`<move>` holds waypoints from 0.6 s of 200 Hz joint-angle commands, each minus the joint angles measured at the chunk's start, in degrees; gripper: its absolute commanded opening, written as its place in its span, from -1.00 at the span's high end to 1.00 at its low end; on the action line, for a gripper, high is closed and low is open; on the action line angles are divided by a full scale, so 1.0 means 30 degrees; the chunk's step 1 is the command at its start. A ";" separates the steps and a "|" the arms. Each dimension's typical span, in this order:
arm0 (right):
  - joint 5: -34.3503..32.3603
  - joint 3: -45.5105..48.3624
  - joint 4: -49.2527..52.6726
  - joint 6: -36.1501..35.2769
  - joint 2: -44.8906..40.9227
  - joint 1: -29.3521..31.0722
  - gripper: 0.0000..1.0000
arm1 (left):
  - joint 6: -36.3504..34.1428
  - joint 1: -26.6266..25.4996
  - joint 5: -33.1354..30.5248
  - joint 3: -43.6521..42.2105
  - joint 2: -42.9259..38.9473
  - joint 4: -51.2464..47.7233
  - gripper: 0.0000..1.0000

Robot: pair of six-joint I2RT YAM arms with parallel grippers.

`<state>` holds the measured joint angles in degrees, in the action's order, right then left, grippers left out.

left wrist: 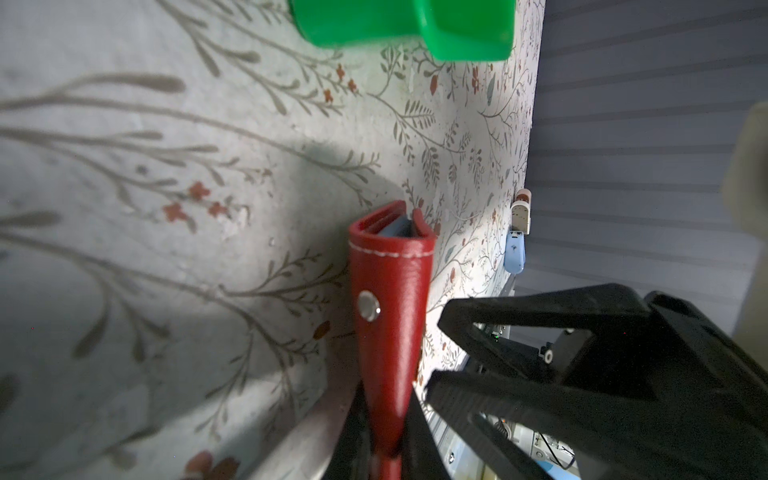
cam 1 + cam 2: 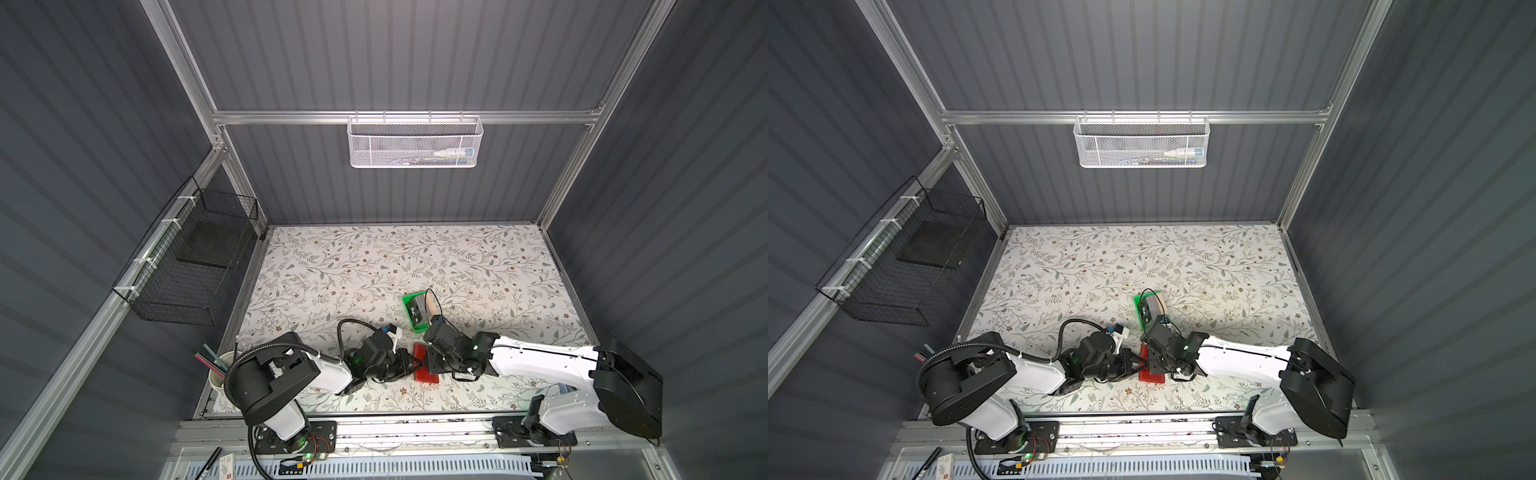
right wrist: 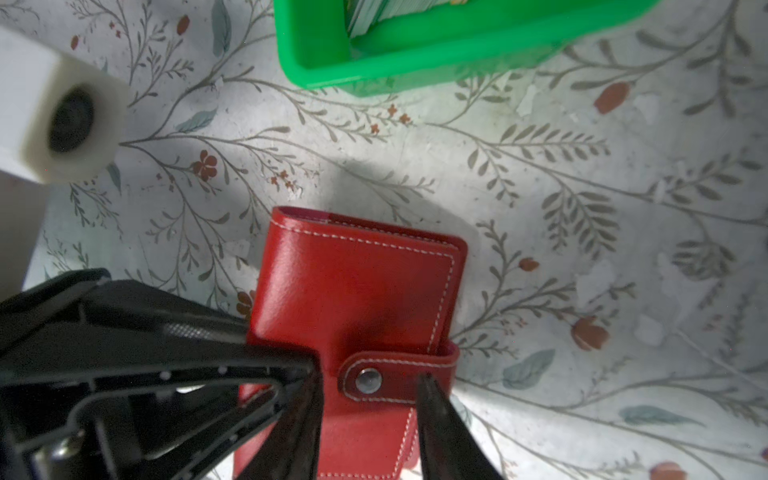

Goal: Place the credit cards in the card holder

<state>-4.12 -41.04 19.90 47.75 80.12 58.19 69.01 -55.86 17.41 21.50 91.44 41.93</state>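
To my eye the red booklet card holder (image 3: 353,291) is grained leather-look, faintly glossy, white-stitched, with a polished metal snap (image 3: 368,380). The small green tray (image 3: 316,58) is smooth glossy plastic; my floral tabletop (image 3: 540,174) matt, scuffed.

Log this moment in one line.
left gripper: shut on card holder; right gripper: open at snap tab; credit cards: in green tray

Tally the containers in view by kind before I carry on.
Card holder: 1
Tray: 1
Baskets: 2, white basket and black basket
Cup: 1
Total: 5
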 commanded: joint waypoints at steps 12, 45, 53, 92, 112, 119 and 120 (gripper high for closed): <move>0.0201 -0.0424 0.0483 -0.0337 0.0363 0.0143 0.18 | -0.0505 -0.0102 -0.0162 0.0448 -0.0450 -0.0589 0.75; 0.0050 -0.0453 0.1198 -0.0272 0.0801 0.0143 0.17 | -0.0623 -0.0102 -0.0232 0.0544 -0.0792 -0.1015 0.75; -0.0083 -0.0445 0.1387 -0.0215 0.0882 0.0143 0.18 | -0.0668 -0.0112 -0.0265 0.0563 -0.0886 -0.1112 0.75; -0.1312 -0.0618 0.2483 0.0191 0.0798 0.0143 0.30 | -0.0817 -0.0106 -0.0353 0.0562 -0.1325 -0.1641 0.75; -0.1933 -0.0820 0.2868 0.0190 0.0602 0.0128 0.35 | -0.0803 -0.0102 -0.0353 0.0570 -0.1345 -0.1695 0.75; -0.2075 -0.0892 0.2953 0.0164 0.0575 0.0143 0.38 | -0.0814 -0.0102 -0.0330 0.0569 -0.1329 -0.1673 0.75; -0.2109 -0.0887 0.2950 0.0166 0.0558 0.0143 0.38 | -0.0806 -0.0102 -0.0327 0.0569 -0.1329 -0.1673 0.75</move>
<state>-5.45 -42.83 23.07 47.83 82.21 58.72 68.07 -55.86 16.56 21.96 88.82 38.02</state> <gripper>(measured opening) 0.327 0.129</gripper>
